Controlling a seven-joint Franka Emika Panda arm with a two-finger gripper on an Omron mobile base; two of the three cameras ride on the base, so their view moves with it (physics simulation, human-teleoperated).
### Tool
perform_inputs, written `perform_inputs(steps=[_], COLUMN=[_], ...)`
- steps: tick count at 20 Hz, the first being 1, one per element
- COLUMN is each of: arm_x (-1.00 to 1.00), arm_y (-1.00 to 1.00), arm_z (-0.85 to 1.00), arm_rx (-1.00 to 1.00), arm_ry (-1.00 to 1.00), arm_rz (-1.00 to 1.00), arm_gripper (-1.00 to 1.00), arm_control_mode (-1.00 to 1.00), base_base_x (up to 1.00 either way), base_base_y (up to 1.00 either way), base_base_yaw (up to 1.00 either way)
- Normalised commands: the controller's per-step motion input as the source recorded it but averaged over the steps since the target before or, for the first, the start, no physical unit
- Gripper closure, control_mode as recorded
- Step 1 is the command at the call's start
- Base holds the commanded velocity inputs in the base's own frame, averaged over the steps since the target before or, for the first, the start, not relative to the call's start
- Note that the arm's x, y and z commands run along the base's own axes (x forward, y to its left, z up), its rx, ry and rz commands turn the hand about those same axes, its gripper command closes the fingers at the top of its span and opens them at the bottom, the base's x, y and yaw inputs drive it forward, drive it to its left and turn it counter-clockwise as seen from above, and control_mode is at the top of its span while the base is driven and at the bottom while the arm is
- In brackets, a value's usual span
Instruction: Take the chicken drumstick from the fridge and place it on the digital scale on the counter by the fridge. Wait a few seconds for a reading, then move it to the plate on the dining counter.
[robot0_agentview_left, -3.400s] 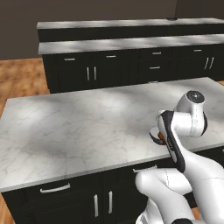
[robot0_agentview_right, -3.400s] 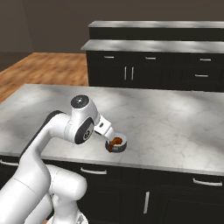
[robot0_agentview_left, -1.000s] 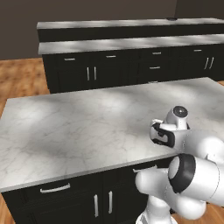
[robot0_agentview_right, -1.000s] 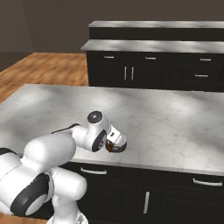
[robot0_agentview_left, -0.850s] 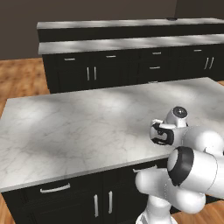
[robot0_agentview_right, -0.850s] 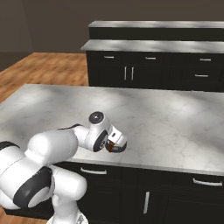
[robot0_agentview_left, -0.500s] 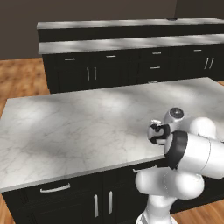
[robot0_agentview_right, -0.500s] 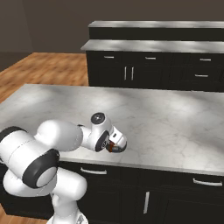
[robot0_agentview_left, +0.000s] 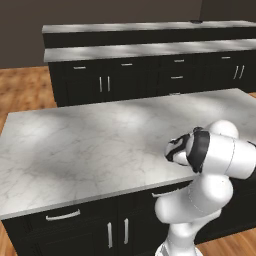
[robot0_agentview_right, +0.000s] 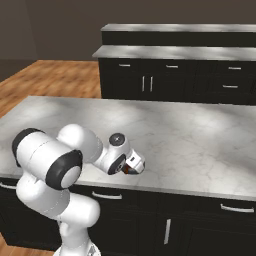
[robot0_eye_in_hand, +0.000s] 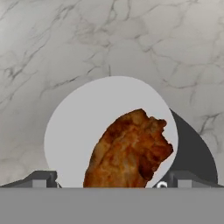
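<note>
Chicken drumstick (robot0_eye_in_hand: 129, 151), long axis bottom-left to upper-right

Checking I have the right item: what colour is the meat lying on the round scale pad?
Glossy reddish-brown with darker charred patches: the drumstick on the pale grey scale, clearest in the hand view.

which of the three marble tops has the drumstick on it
The nearest one, the counter right in front of the robot. The chicken drumstick lies there on a pale round disc under the open gripper; the two tops behind are stepped, farther back.

Chicken drumstick (robot0_eye_in_hand: 129, 151) lower end hidden behind the gripper's grey body.
</note>
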Motion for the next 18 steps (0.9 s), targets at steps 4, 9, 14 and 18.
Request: perform_inputs(steps=[4, 9, 14, 18], arm_x=[0.21, 0.17, 0.01, -0.01], arm_y=[0.0, 0.0, 0.0, 0.0], arm_z=[-0.23, -0.15, -0.03, 0.03], arm_rx=[0.04, 0.0, 0.0, 0.02], arm_ry=[0.0, 0.0, 0.0, 0.0], arm_rz=[-0.01, -0.03, -0.03, -0.01], arm_gripper=[-1.0, 1.0, 1.0, 1.0], arm_control_mode=[-1.0, -1.0, -1.0, -1.0], base_base_x=[0.0, 0.0, 0.0, 0.0], base_base_y=[0.0, 0.0, 0.0, 0.0], base_base_yaw=[0.0, 0.0, 0.0, 0.0])
